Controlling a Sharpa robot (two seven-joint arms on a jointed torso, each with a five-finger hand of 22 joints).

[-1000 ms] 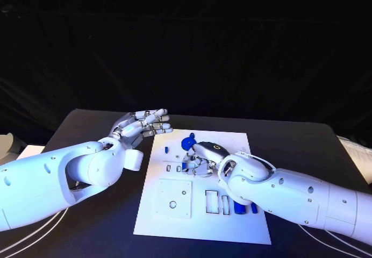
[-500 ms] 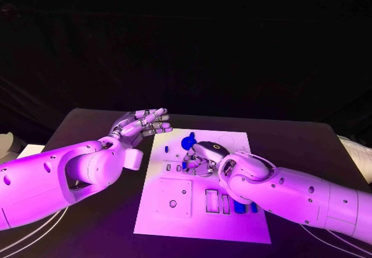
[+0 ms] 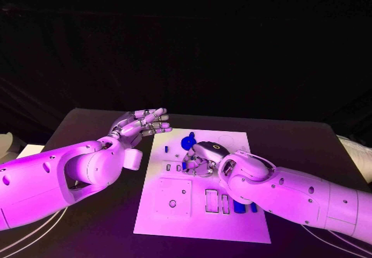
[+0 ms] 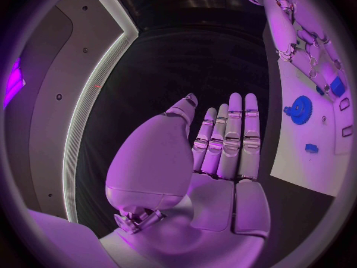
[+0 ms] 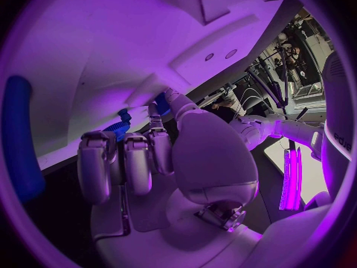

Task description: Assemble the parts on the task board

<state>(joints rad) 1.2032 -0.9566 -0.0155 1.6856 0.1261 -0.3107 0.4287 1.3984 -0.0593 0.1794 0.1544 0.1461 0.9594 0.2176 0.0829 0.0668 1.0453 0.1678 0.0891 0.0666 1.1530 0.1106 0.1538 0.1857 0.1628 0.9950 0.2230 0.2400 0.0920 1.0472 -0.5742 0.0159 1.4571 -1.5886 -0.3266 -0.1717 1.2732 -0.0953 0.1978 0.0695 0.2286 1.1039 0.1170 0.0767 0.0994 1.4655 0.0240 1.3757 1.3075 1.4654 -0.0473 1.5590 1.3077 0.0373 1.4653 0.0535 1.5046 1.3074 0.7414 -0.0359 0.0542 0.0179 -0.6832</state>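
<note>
On a black table (image 3: 93,121) before dark drapes, the right hand (image 3: 200,159) pinches a blue part (image 5: 161,103) over the task board (image 3: 203,223); beside the board, the left hand (image 3: 143,124) hovers empty, fingers extended.

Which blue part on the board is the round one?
The gear-like disc at the board's far end, just beyond the right hand; the others are small or elongated.

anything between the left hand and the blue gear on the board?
Nothing. In the left wrist view, the left hand is raised, fingers straight, beside the task board; between it and the blue gear lie only black table and bare white board.
</note>
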